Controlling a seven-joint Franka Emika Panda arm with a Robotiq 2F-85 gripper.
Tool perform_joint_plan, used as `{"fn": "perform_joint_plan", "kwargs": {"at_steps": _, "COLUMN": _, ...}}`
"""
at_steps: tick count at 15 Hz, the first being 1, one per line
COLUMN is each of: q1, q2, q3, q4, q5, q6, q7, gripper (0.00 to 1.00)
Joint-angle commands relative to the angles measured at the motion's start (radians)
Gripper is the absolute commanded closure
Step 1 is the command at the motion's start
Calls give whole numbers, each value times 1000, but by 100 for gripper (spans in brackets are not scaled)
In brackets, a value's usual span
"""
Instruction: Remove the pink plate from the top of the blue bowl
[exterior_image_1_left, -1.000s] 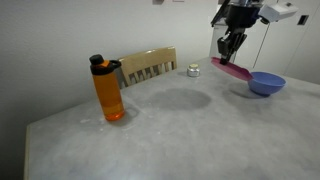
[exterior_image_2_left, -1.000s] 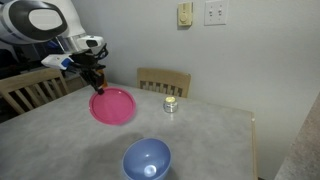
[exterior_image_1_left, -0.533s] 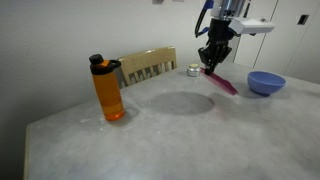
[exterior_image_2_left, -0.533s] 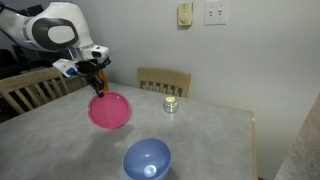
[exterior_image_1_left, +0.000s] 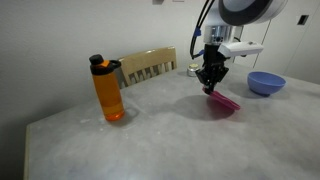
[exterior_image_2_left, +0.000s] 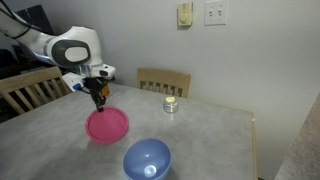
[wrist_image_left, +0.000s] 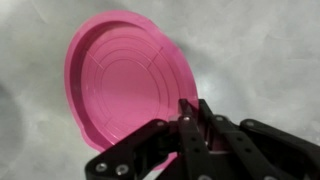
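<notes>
Here pink plate (exterior_image_2_left: 107, 126) tilted, upper rim pinched between fingers (wrist_image_left: 192, 118), hollow up.

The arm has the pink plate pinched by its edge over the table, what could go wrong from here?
1. The gripper holds the pink plate only at its rim and the plate hangs tilted, so it could twist or slip out.
2. Its low edge looks close to the table; pressing further down might lever it loose.
3. Released while tilted, it may flop or slide, perhaps toward the blue bowl.
</notes>
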Motion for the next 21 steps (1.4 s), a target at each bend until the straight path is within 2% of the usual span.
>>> {"fn": "perform_joint_plan", "kwargs": {"at_steps": 1, "q1": 0, "q2": 67, "q3": 4, "q4": 87, "q5": 13, "q6": -84, "q7": -18, "gripper": 97}}
{"fn": "perform_joint_plan", "kwargs": {"at_steps": 4, "q1": -6, "q2": 94, "q3": 15, "q4": 128, "q5": 23, "q6": -117, "q7": -51, "gripper": 97}}
{"fn": "perform_joint_plan", "kwargs": {"at_steps": 5, "q1": -10, "q2": 99, "q3": 20, "q4": 140, "q5": 28, "q6": -126, "q7": -68, "gripper": 90}}
{"fn": "perform_joint_plan", "kwargs": {"at_steps": 6, "q1": -11, "q2": 105, "q3": 22, "q4": 151, "q5": 28, "q6": -136, "q7": -79, "gripper": 70}}
{"fn": "perform_joint_plan", "kwargs": {"at_steps": 8, "q1": -16, "q2": 106, "q3": 27, "q4": 159, "q5": 30, "q6": -143, "q7": -110, "gripper": 62}}
{"fn": "perform_joint_plan", "kwargs": {"at_steps": 12, "q1": -30, "q2": 77, "q3": 34, "q4": 140, "q5": 44, "q6": -140, "q7": -170, "gripper": 34}}
{"fn": "perform_joint_plan", "kwargs": {"at_steps": 17, "q1": -42, "q2": -43, "q3": 40, "q4": 53, "q5": 60, "q6": -114, "q7": -242, "gripper": 1}}
{"fn": "perform_joint_plan", "kwargs": {"at_steps": 21, "q1": -48, "q2": -170, "q3": 52, "q4": -15, "q5": 89, "q6": -119, "q7": -308, "gripper": 0}}
